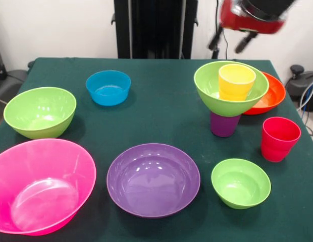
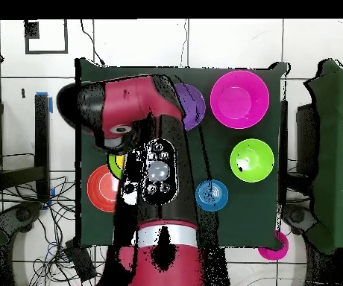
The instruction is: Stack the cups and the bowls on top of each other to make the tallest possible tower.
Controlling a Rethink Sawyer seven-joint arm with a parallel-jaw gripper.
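A tower stands at the right of the front view: a purple cup [image 1: 224,126] as base, a lime green bowl [image 1: 212,93] on it, and a yellow-orange cup [image 1: 236,80] upright inside that bowl. My gripper [image 1: 230,41] hangs above the tower at the top edge, open and empty, its fingers [image 1: 246,43] spread apart. The red cup [image 1: 279,138] stands alone to the right of the tower. The orange-red bowl [image 1: 271,96] sits behind it. In the overhead view my arm [image 2: 141,112] hides the tower, apart from a green and yellow sliver [image 2: 115,162].
Loose on the green cloth: a blue bowl [image 1: 108,87], a lime green bowl [image 1: 40,112] at the left, a large pink bowl [image 1: 38,186] front left, a wide purple bowl [image 1: 153,179] front centre, and a small lime green bowl [image 1: 241,182] front right.
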